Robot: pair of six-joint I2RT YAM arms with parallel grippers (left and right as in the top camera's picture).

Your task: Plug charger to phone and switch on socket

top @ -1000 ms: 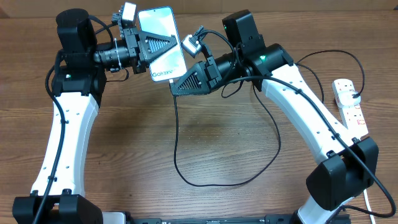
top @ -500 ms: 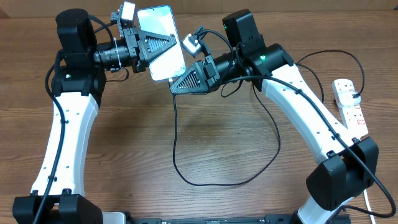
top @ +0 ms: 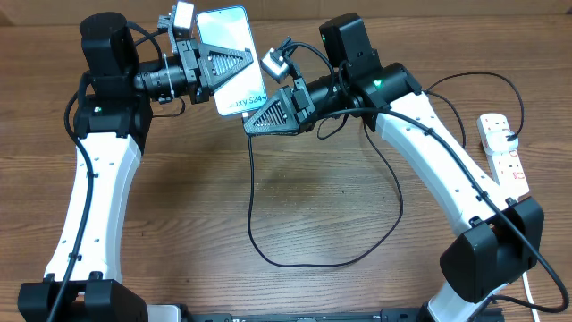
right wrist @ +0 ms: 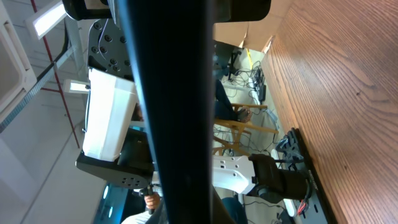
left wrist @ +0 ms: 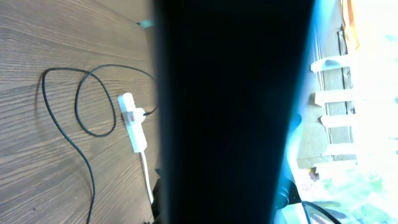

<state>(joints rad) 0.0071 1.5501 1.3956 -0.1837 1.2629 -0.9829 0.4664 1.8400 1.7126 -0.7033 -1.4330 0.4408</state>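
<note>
At the back of the table (top: 322, 192), up in the air, your left gripper (top: 239, 63) is closed tight on the phone (top: 228, 31), one finger lying across the screen. The phone's long side runs from the far edge toward you. Its near end, the one with the writing, points at your right gripper (top: 251, 127). That gripper is closed too. The charger (top: 251, 192) hangs down from its tips, so it seems to hold the plug end, though you can see only the plug's light tip. The tips sit just beside the phone's near end. The plug has to go in along the phone's long side. The socket (top: 500, 148) lies well apart, by the right edge, nearer your right arm.
</note>
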